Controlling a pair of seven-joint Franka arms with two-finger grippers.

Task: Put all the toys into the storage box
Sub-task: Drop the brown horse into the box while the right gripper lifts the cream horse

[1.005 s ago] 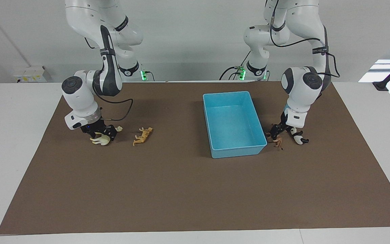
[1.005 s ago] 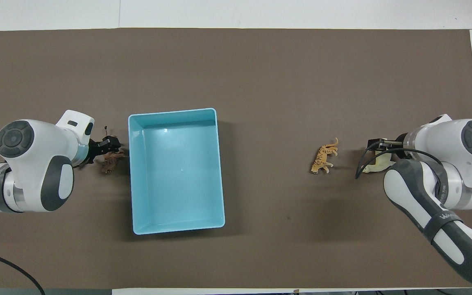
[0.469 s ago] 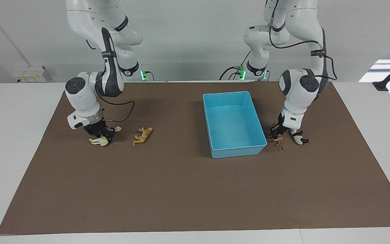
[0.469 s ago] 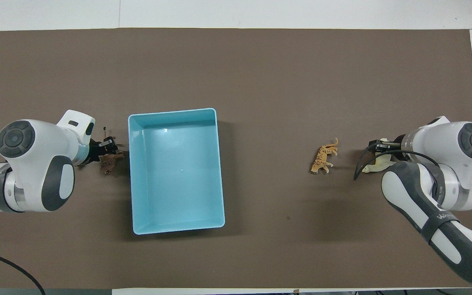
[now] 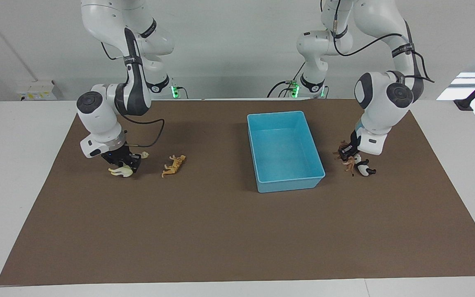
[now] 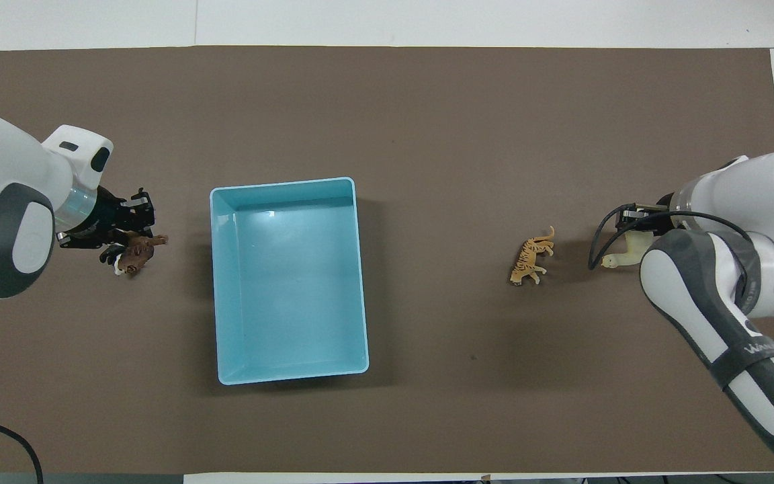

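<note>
The light blue storage box (image 5: 290,183) (image 6: 215,289) sits empty on the brown mat. My left gripper (image 5: 348,153) (image 6: 133,230) is shut on the brown toy (image 5: 349,163) (image 6: 138,252) and holds it well above the mat beside the box, toward the left arm's end. The panda (image 5: 366,169) lies on the mat under it. My right gripper (image 5: 124,161) (image 6: 635,220) is shut on the cream long-necked toy (image 5: 120,171) (image 6: 625,256) low at the mat. The orange striped toy (image 5: 174,165) (image 6: 531,255) lies between that toy and the box.
The brown mat (image 5: 221,231) covers most of the white table. A cable loops off the right wrist (image 5: 151,132) above the mat.
My left gripper has lifted the brown toy off the mat almost straight up beside the box, over the panda. My right gripper with the cream toy has shifted only slightly.
</note>
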